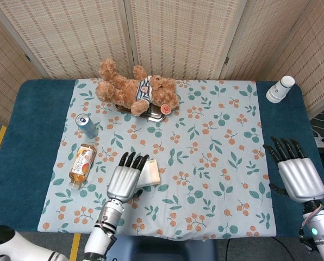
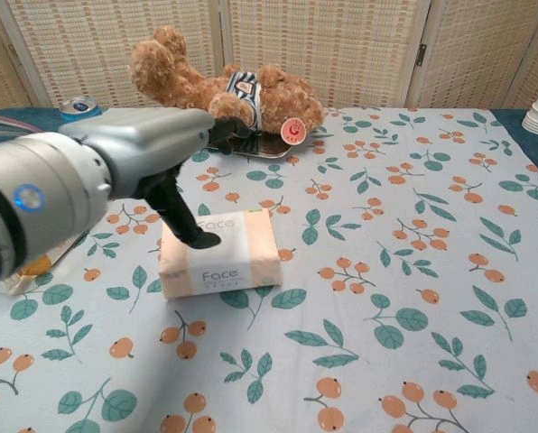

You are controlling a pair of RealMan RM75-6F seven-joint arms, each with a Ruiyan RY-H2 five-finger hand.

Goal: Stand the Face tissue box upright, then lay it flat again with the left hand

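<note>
Teddy bear [image 1: 137,89] fills tray [image 1: 151,113]; left robot hand [image 1: 124,178] spread above Face tissue box [image 2: 219,253].

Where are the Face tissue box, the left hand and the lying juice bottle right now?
Face tissue box [image 2: 222,268], chest view: on its front face, beside the printed name.
Left hand [image 1: 124,181], head view: on the silver back of the hand, over the box.
Juice bottle [image 1: 81,163], head view: on its label, mid-body.

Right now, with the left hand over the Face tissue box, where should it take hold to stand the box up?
Probably across the short width, thumb on the near long side and fingers on the far one. The Face tissue box lies flat on the tablecloth. The left hand is open above it, thumb hanging by its near-left top edge.
</note>
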